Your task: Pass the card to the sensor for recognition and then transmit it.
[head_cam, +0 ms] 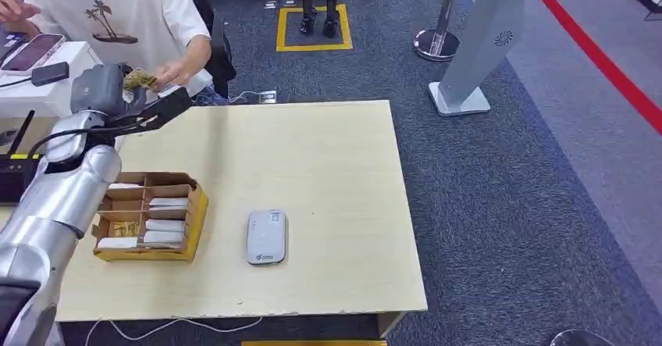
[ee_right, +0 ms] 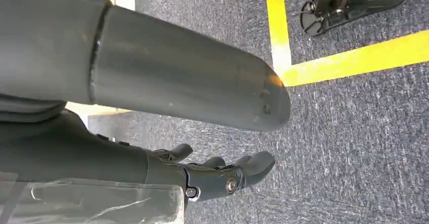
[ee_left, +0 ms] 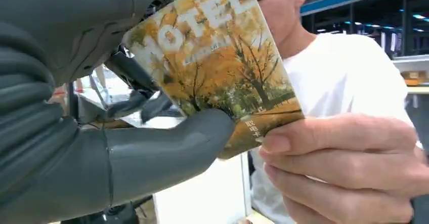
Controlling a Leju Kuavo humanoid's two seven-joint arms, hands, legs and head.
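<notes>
handing over is the step in hand: the left hand (head_cam: pixel 129 96) is raised past the far left corner of the tabletop (head_cam: pixel 328 174) and pinches the card (ee_left: pixel 215 57) between its thick thumb and darker fingers, while a person's hand (ee_left: pixel 344 168) grips the card's opposite edge. the card, printed with autumn trees and the word motel, is held by both at once, up in the air and well apart from the sensor (head_cam: pixel 266 237), which lies flat on the tabletop just beside the card box (head_cam: pixel 148 217). so the transfer looks nearly done. the next move, as i judge it, calls for the thumb to ease off so the person takes the card cleanly. the right hand (ee_right: pixel 222 176) hangs over the carpet, fingers loosely curled, holding nothing.
</notes>
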